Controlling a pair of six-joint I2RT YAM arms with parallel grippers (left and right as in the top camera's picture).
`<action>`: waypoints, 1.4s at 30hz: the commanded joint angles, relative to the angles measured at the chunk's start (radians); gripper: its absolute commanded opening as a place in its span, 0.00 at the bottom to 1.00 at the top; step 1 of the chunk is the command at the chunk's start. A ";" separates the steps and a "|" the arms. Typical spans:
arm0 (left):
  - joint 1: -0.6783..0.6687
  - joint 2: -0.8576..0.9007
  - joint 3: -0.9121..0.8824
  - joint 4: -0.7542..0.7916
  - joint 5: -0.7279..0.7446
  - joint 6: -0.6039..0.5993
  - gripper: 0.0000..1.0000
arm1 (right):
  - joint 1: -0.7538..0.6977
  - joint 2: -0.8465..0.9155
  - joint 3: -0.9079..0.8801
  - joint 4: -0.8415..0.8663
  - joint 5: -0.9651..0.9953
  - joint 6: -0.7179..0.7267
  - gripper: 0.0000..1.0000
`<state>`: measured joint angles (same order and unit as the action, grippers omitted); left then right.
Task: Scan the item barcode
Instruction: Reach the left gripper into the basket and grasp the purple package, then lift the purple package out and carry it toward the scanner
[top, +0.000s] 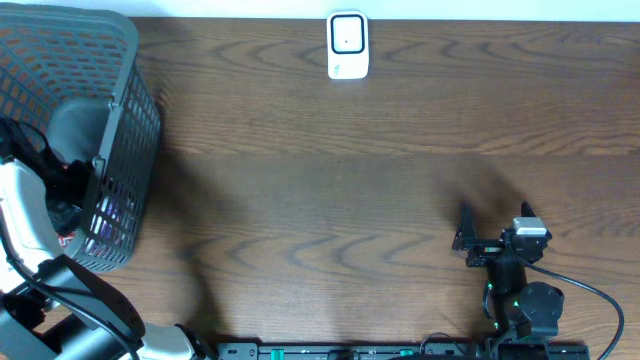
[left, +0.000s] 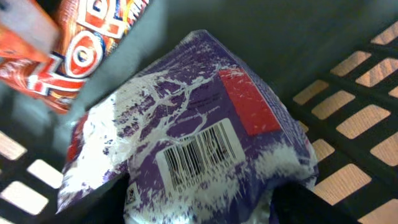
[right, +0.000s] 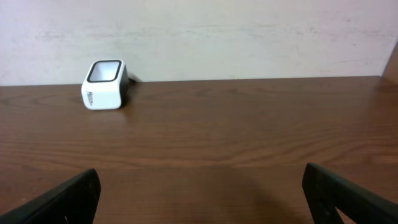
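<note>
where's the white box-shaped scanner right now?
Overhead view: the white box-shaped scanner stands at the far edge of the brown wooden table, about mid-width, well right of the grey plastic mesh basket, nothing touching it.

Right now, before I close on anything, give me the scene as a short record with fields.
basket: grey, left end of table, left arm reaching in
purple packet: lying in basket, barcode plain in left wrist view
orange packet: beside it in basket
scanner: white, table's far edge, untouched
left jaws: at purple packet, grip unclear
right jaws: open, empty, facing scanner
</note>
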<state>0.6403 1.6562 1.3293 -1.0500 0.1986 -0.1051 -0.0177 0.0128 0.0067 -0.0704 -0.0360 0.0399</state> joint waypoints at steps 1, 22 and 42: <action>-0.005 0.011 -0.058 -0.017 0.037 0.011 0.70 | -0.005 -0.002 -0.001 -0.004 0.004 -0.011 0.99; 0.073 -0.038 0.064 0.028 0.292 -0.027 0.07 | -0.005 -0.002 -0.001 -0.004 0.004 -0.011 0.99; 0.128 -0.610 0.208 0.529 0.546 -0.402 0.07 | -0.005 -0.002 -0.001 -0.004 0.004 -0.011 0.99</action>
<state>0.7803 1.1233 1.5112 -0.5632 0.6998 -0.3443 -0.0177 0.0128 0.0067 -0.0700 -0.0357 0.0399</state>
